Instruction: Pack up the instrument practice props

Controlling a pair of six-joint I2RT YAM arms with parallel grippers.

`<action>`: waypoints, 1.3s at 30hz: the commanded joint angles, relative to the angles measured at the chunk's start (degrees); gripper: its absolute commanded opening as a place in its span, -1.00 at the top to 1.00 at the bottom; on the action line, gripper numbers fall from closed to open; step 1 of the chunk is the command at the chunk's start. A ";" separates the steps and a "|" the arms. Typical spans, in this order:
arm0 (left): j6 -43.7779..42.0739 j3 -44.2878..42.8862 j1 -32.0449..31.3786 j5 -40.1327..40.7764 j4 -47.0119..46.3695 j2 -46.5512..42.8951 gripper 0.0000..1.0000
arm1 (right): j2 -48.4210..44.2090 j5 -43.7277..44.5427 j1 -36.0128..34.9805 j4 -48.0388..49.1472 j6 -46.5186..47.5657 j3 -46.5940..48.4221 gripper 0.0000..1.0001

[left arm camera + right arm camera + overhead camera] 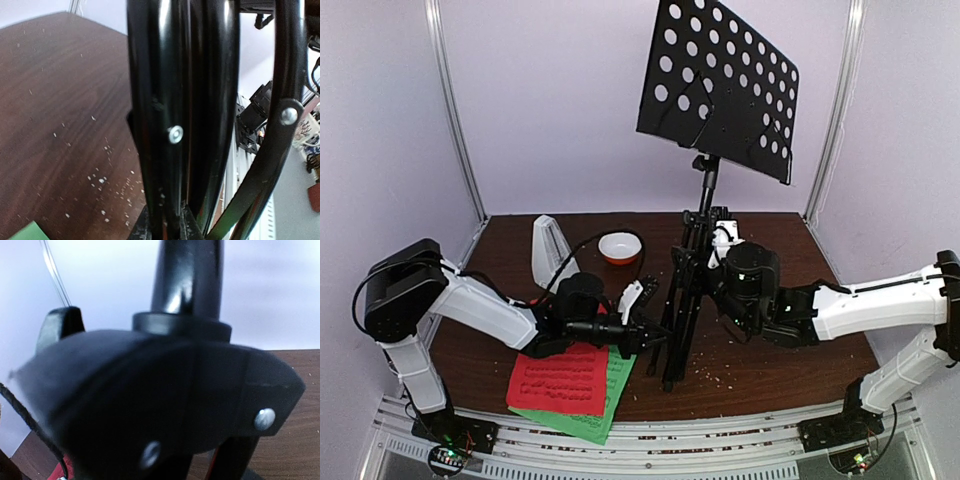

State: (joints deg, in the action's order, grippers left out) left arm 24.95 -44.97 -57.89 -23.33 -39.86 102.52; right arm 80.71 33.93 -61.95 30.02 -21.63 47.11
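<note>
one music stand (720,80); left gripper (648,340) clamped on its leg, right gripper (723,245) cannot tell. two pages (560,380) overhang table's (800,340) 6 o'clock edge; one metronome (548,250) at 10.

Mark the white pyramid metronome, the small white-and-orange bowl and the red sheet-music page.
white pyramid metronome (547,252), top external view, middle of its front face.
small white-and-orange bowl (620,246), top external view, bare white inside.
red sheet-music page (560,380), top external view, centre of the sheet.
</note>
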 commanded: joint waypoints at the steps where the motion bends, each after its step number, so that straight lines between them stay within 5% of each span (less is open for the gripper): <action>1: 4.49 -0.99 -0.38 2.28 -9.48 -4.93 1.00 | -0.32 4.04 0.27 -3.01 -3.86 1.20 0.98; 11: 7.43 0.02 -0.43 2.06 -9.32 -4.95 1.00 | 4.15 6.77 0.27 -4.52 -8.19 0.84 1.00; 28: 15.42 -1.95 -0.47 1.30 -4.20 -3.36 1.00 | 12.10 15.59 0.46 -31.33 -23.33 11.13 1.00; 39: 16.35 -2.05 -0.47 -0.22 -1.87 -2.72 1.00 | 16.87 12.47 1.88 -35.29 -27.50 11.85 1.00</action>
State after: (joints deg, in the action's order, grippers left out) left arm 45.69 -42.89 -58.78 -26.02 -28.69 101.69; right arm 96.01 42.50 -60.75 1.15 -53.47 57.84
